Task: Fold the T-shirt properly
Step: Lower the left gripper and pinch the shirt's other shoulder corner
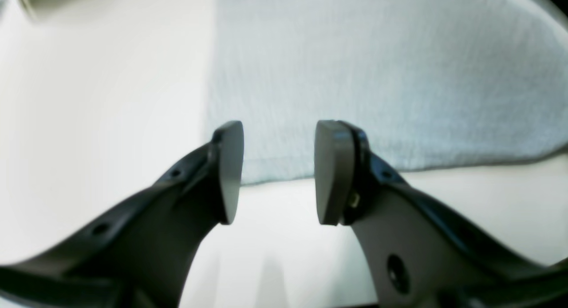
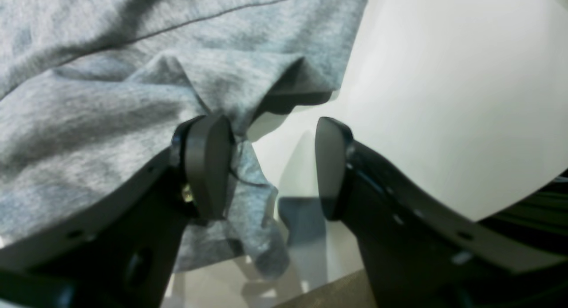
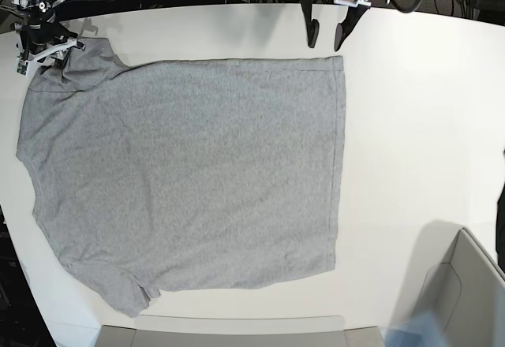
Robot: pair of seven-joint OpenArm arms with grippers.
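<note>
The heather-grey T-shirt [image 3: 189, 173] lies spread flat on the white table [image 3: 418, 126], with its bottom hem toward the right of the base view. My left gripper [image 3: 327, 38] hangs open just beyond the shirt's far hem corner. In the left wrist view its pads [image 1: 230, 170] stand apart with nothing between them, and the T-shirt [image 1: 377, 77] lies just past them. My right gripper [image 3: 46, 55] is at the far left sleeve. It is open [image 2: 270, 166], and bunched cloth of the T-shirt [image 2: 88, 99] rests against one fingertip [image 2: 208, 166].
A grey bin [image 3: 465, 284] stands at the near right corner, and a grey tray edge [image 3: 221, 335] runs along the near side. Dark cables and stands crowd the back edge behind both arms.
</note>
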